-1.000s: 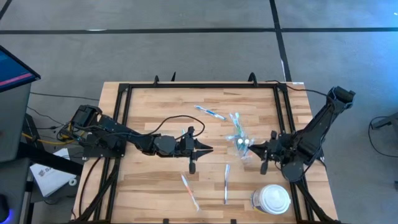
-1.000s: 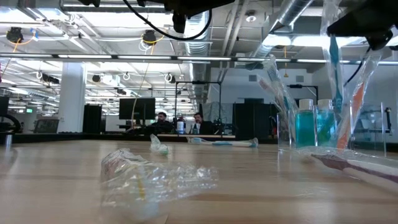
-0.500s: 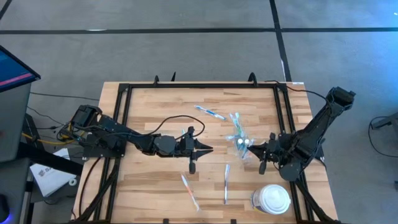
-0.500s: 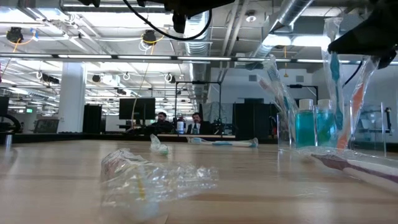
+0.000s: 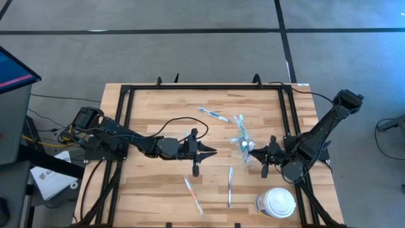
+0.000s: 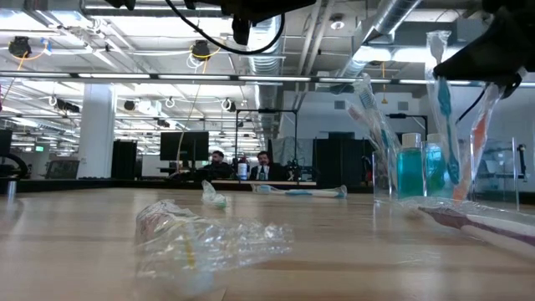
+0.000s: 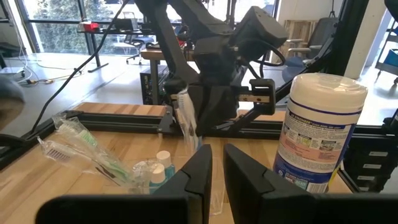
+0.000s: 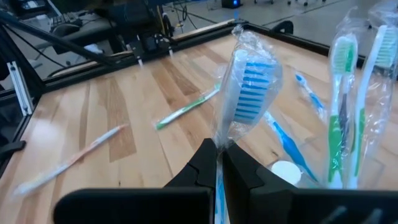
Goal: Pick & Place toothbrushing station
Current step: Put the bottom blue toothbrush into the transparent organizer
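The toothbrushing station's clear cup (image 5: 245, 147) stands right of the table's middle. It holds teal tubes (image 6: 410, 163) and wrapped toothbrushes (image 8: 339, 93) that lean on its rim. My right gripper (image 5: 252, 152) is at the cup, shut on a wrapped toothbrush with blue bristles (image 8: 249, 81). My left gripper (image 5: 214, 152) hovers level at mid-table, left of the cup. Its fingers (image 7: 199, 171) stand a narrow gap apart with nothing between them. My right gripper pinches the wrapped toothbrush just below its bristle head (image 8: 219, 146), between its two fingers, film and handle together. The fingers come about level from the table's right and lie across the brush. The brush stands nearly upright, head up (image 6: 440, 84), its lower end down in the cup (image 6: 453, 167).
Loose toothbrushes lie on the wood: a blue one (image 5: 213, 114) beyond the cup, a pink one (image 5: 193, 195) and a pale one (image 5: 230, 185) near the front. A crumpled clear wrapper (image 6: 209, 242) lies close to the low camera. A white lidded container (image 5: 277, 202) stands front right.
My right gripper has sunk and moved a little toward the table's left, still shut on the toothbrush. The brush has come down with it, its lower end going deeper into the cup.
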